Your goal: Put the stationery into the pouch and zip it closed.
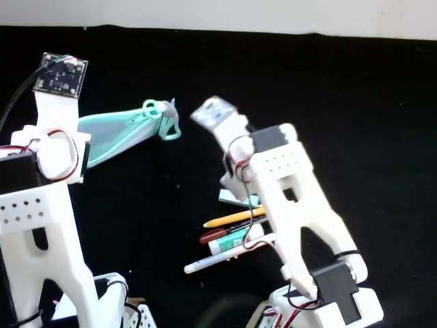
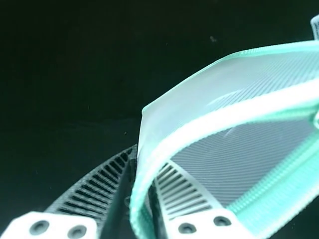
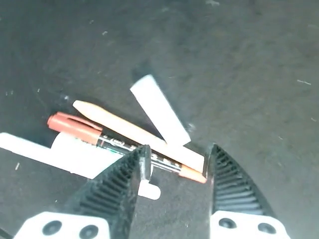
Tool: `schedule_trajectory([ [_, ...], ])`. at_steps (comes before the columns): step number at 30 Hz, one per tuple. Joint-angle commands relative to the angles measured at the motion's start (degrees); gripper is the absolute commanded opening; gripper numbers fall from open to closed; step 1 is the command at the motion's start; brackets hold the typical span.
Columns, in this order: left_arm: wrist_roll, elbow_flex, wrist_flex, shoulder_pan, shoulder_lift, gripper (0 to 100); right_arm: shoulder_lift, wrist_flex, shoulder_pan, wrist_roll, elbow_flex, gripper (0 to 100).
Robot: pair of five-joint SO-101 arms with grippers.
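Observation:
The teal mesh pouch point(image 1: 123, 133) hangs out sideways from the left arm, its zipper pull ring point(image 1: 153, 107) at the free end. My left gripper point(image 2: 142, 191) is shut on the pouch's point(image 2: 234, 149) trimmed edge. The stationery lies in a pile: an orange pencil point(image 3: 134, 129), a red pen point(image 3: 82, 128), a white flat eraser point(image 3: 159, 108), a white marker point(image 3: 25, 145) and a white tube point(image 3: 82, 157). My right gripper point(image 3: 178, 149) hovers open just above the pencil's end. From above, the pencil point(image 1: 232, 219) and marker point(image 1: 215, 262) sit beside the right arm point(image 1: 293, 198).
A black cloth point(image 1: 355, 102) covers the table, with free room behind and right of the pile. The arm bases point(image 1: 321, 307) stand at the front edge. A pale wall strip point(image 1: 273, 14) runs along the back.

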Motion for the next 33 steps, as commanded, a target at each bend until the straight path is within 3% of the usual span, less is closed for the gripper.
schedule_trajectory([
  [1, -0.6, -0.5, -1.3, -0.8, 2.4, 1, -1.5, -4.6, -3.6, 2.6, 3.4, 18.0],
  [16, -0.4, -0.6, -0.4, -0.7, 5.7, 1, -0.9, -30.7, -4.8, 13.9, 22.5, 18.0],
  [24, -0.3, -0.6, 0.4, -0.7, 5.7, 1, 1.3, -32.0, -4.8, 19.1, 23.0, 16.5],
  [27, 0.2, -0.6, 0.4, -0.7, 5.7, 1, 5.7, -32.0, -4.8, 20.7, 22.5, 4.4],
  [28, 0.6, -0.7, 0.4, -0.7, 5.7, 1, 6.9, -31.8, -4.8, 20.2, 21.7, 0.1],
  [33, 0.8, -0.6, 0.4, -0.7, 5.7, 1, 8.0, -29.5, -4.8, 14.2, 16.3, 0.9],
])
